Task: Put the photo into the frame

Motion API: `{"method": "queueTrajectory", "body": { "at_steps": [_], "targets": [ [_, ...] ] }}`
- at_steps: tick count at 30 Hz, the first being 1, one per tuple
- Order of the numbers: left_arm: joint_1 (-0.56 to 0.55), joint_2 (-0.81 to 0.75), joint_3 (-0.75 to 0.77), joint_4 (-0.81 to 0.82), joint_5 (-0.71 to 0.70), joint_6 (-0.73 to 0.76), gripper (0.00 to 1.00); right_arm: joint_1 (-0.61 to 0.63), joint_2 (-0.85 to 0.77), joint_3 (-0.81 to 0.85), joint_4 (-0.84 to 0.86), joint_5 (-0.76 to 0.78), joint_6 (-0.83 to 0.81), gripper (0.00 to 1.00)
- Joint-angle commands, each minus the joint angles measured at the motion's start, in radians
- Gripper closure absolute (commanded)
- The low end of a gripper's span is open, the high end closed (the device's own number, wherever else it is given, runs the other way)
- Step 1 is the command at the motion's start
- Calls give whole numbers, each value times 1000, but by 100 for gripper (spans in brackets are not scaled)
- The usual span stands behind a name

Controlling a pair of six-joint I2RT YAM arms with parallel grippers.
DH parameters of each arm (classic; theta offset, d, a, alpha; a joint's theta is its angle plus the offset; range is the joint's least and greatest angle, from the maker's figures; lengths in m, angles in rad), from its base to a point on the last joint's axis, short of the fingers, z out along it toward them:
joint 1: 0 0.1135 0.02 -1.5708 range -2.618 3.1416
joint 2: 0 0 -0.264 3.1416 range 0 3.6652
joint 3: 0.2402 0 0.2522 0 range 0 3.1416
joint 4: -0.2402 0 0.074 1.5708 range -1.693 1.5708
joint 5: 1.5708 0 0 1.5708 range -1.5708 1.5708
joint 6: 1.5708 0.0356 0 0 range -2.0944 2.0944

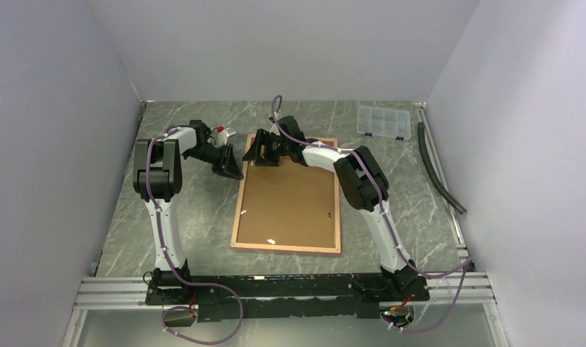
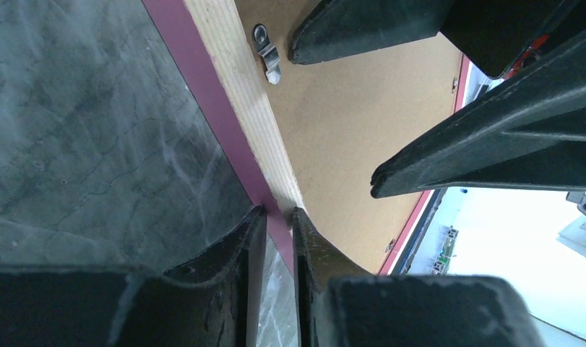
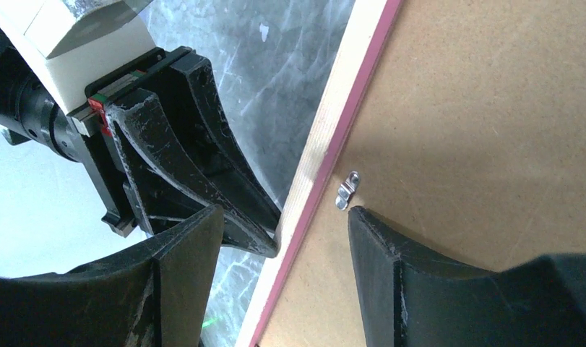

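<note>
Tan wood side up, the frame [image 1: 286,248] lies flat on the tabletop [image 1: 391,181] with a brown backing board [image 1: 290,199] set inside it. Left arm: elbow raised, forearm reaching right. The left gripper [image 2: 277,213] has its fingers clamped on the frame's pink outer edge near the far left corner. Right arm: stretched forward and leftward. The right gripper [image 3: 286,213] has its fingers apart, straddling the same rail. The wrist views show a metal clip [image 3: 346,190] on the board.
</note>
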Motion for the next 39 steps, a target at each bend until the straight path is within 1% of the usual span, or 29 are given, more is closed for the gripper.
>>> {"method": "queueTrajectory", "body": {
  "at_steps": [1,13,35,39],
  "targets": [
    [-5,1,-14,-3,28,36,77,11,32,41,44,-19,31,33],
    [-5,-1,-20,1,28,39,78,18,67,71,71,-30,75,34],
    [-5,-15,-29,-13,23,58,80,25,99,112,92,39,107,38],
    [-5,-25,-28,-27,21,64,80,26,90,135,81,16,98,37]
  ]
}}
